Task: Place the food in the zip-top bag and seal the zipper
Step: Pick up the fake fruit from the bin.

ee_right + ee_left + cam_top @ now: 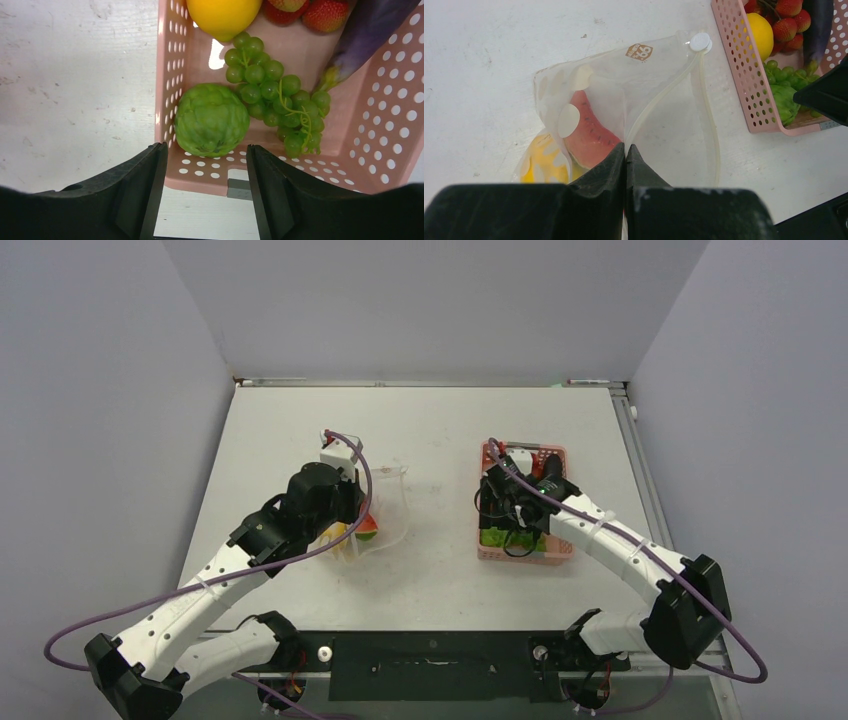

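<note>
1. The white counter [430, 430] carries everything, and both my arms reach over it from the near edge.
2. The clear, floppy zip-top bag [609, 80] with pale dots lies on the counter's left half, directly ahead of my left claw [625, 150]. That claw is clenched, its tips pinched on the bag's near edge where the whitish zipper strip [663, 92] runs in. The strip's two sides spread apart, so the mouth gapes.
3. The pink slotted plastic basket [395, 130] stands to the right, near the bag's far corner. My right claw [205, 149] hangs released over the basket's near end, its fingers spread wide.
4. Inside the bag are a red-pink wedge [589, 137] and, touching it, a yellow piece [541, 160].
5. The basket holds the rest:
   - a dark purple elongated piece [370, 30]
   - a green grape cluster [272, 95]
   - a green leafy ball [211, 120], just ahead of my right claw's gap
   - a yellow round fruit [222, 15]
   - red strawberries [320, 12]
</note>
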You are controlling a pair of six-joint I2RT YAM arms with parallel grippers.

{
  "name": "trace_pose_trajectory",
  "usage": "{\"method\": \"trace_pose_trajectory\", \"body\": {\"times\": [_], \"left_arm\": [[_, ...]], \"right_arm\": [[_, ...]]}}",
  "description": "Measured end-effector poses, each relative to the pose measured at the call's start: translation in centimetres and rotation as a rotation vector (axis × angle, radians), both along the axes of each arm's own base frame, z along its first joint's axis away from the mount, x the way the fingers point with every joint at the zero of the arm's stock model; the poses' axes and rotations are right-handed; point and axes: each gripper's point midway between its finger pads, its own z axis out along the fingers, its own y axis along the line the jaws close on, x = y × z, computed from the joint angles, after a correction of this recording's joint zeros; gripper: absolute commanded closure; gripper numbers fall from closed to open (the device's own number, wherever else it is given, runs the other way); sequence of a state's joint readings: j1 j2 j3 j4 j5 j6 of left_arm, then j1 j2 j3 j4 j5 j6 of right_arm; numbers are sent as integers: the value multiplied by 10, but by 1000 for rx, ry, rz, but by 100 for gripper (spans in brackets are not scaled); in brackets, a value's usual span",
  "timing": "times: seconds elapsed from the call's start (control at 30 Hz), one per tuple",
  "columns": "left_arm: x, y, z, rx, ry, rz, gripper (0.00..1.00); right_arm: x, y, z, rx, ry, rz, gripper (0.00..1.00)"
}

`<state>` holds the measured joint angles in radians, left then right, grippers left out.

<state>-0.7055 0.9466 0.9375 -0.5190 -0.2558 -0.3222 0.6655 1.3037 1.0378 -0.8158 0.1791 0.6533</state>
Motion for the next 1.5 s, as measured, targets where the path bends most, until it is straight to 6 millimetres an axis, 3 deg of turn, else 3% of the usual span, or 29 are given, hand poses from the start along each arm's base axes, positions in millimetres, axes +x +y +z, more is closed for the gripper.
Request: {"method": "trace_pose_trajectory", "body": {"times": [0.5,1.23,1.3,1.5], "left_arm": [[0,0,-1,2,1,1,100],[2,1,-2,4,7,5,100],[2,1,-3,5,8,5,100],[2,1,-3,7,9,5,100]], "right_arm": [[-6,-6,-37,0,83,2,36],[-6,-2,-64,28,119,17,28],[-5,-2,-64,30,117,17,31],[-3,-1,-64,39,113,18,54]]}}
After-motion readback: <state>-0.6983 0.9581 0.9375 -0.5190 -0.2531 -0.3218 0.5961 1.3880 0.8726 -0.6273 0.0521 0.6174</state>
